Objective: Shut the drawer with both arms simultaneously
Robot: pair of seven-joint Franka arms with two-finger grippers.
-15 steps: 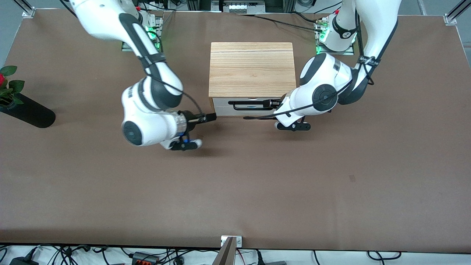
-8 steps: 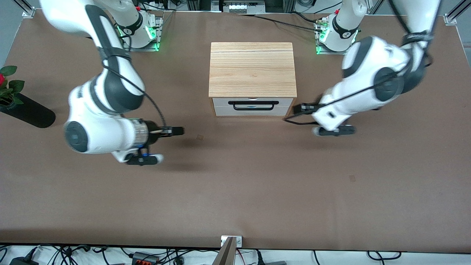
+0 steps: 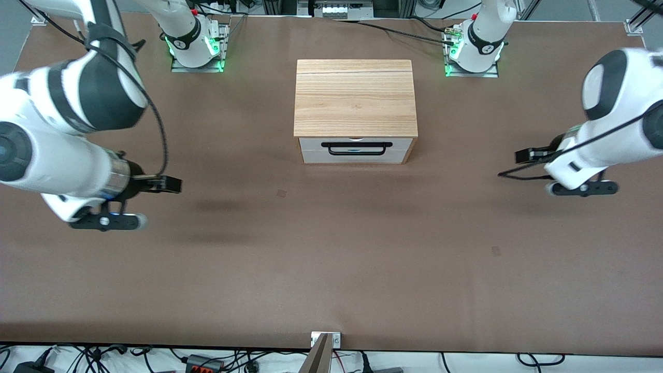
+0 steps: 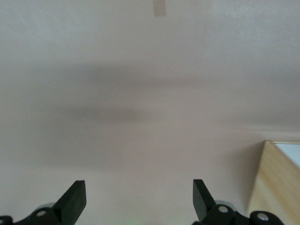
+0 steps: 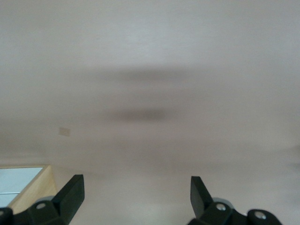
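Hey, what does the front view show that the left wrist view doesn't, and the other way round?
Only the front view shows the whole light oak cabinet, its white-fronted drawer pushed in flush with the thin black bar handle, and the right gripper over the table toward the right arm's end.

Only the left wrist view shows the left gripper from close, fingers spread apart with nothing between them.

Both show the brown table and part of the cabinet.
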